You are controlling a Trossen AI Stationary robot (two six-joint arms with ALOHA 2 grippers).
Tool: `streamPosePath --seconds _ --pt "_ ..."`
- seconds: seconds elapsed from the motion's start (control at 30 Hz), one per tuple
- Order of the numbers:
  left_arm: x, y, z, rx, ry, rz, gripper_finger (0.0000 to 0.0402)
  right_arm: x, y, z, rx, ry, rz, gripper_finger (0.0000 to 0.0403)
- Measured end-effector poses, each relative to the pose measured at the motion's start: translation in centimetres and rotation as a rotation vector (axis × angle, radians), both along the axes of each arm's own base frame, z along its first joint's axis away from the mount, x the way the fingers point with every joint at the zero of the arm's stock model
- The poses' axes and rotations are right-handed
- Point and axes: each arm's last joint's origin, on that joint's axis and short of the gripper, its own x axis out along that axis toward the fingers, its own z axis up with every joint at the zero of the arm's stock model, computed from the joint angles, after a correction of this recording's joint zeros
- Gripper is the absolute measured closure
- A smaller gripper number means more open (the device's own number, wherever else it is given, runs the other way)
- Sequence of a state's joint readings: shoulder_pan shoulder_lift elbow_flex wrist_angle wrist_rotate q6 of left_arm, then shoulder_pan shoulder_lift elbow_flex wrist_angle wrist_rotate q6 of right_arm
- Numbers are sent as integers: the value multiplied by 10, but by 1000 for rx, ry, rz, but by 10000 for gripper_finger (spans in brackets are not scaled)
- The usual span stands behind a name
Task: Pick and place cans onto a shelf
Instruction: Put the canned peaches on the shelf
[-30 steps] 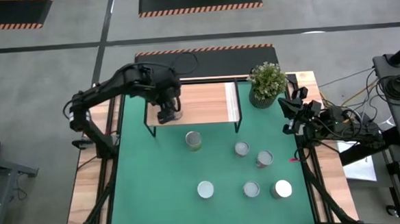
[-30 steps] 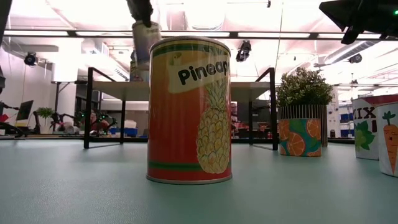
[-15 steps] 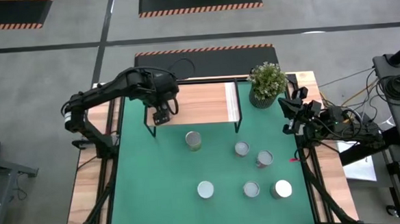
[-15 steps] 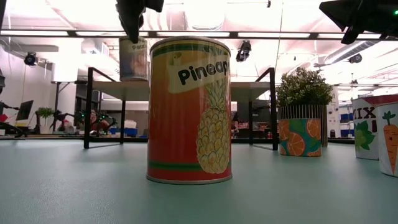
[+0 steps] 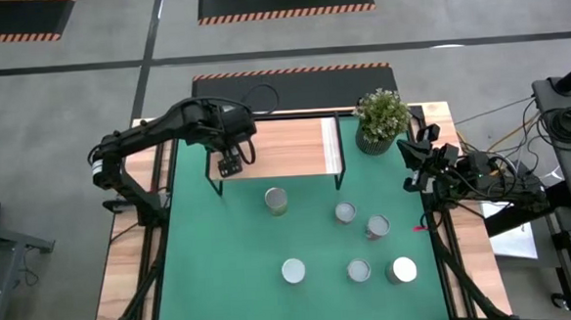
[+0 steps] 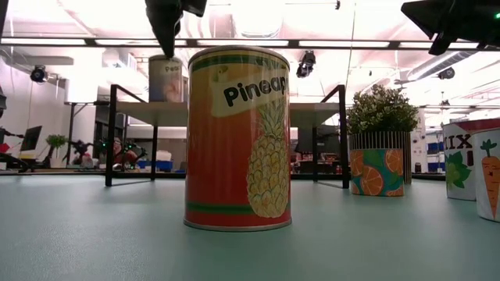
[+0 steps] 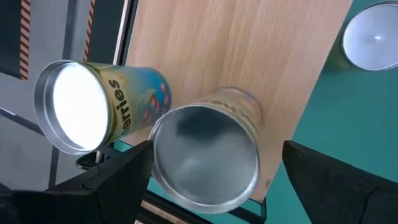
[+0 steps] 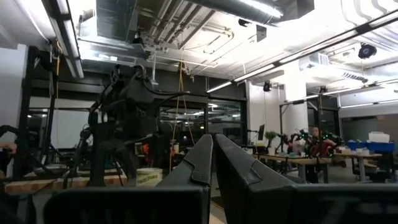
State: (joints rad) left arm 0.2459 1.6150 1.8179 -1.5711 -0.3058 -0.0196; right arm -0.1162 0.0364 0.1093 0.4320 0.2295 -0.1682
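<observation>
Left gripper [image 5: 230,165]: over the left end of the shelf, fingers spread wide and holding nothing; in the left wrist view [image 7: 211,165] the two dark fingers stand either side of a can without touching it.
Right gripper [image 5: 411,181]: parked at the table's right edge, off the mat, fingers pressed together (the right wrist view [image 8: 214,163] shows them meeting, looking out into the room).
Shelf [image 5: 285,146]: light-wood board on black legs at the far side of the mat; in the low view [image 6: 234,113] it stands behind the near can.
Shelf cans: two on the left end. One [image 7: 206,149] stands upright with a dull silvery top, directly under the left gripper near the shelf's edge; the other, the berries can [image 7: 99,106], stands just beside it (whether they touch cannot be told). The low view shows a can [image 6: 166,80] upright on the board below the gripper.
Mat cans: six upright on the green mat [image 5: 203,272], well apart from the shelf.
Pineapple can [image 6: 237,139]: orange label, close to the low camera; from above [image 5: 277,200] it is the left one of the front row.
Middle pair: [image 5: 345,213] and [image 5: 377,226], near each other.
Front row: [image 5: 293,270], [image 5: 358,271] and [image 5: 403,269].
Plant [image 5: 381,119]: potted, at the shelf's right end.
</observation>
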Motion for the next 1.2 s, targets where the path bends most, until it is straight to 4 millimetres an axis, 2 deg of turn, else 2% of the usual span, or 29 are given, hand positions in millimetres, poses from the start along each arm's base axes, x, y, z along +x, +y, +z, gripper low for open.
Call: streamPosePath --seconds 0.27,0.47,0.6,0.73,0.87,1.13,1.2 --pt "0 -2 4 3 -17 -5 65 0 0 0 0 0 0 394" --pt "-5 -18 28 12 -128 -36 72 0 0 0 1 0 0 394" --pt "-13 -34 42 40 -231 -91 99 0 0 0 4 -1 2 394" --pt "-27 -44 47 114 -327 -107 153 1 0 -1 33 1 18 394" --pt "-41 -47 40 167 -403 -67 225 2 0 -3 55 16 29 394" --pt "-63 -49 -2 182 -558 -59 380 3 2 -3 73 13 119 394" --pt "-67 -53 -11 183 -659 -59 395 4 2 -4 83 21 124 394"
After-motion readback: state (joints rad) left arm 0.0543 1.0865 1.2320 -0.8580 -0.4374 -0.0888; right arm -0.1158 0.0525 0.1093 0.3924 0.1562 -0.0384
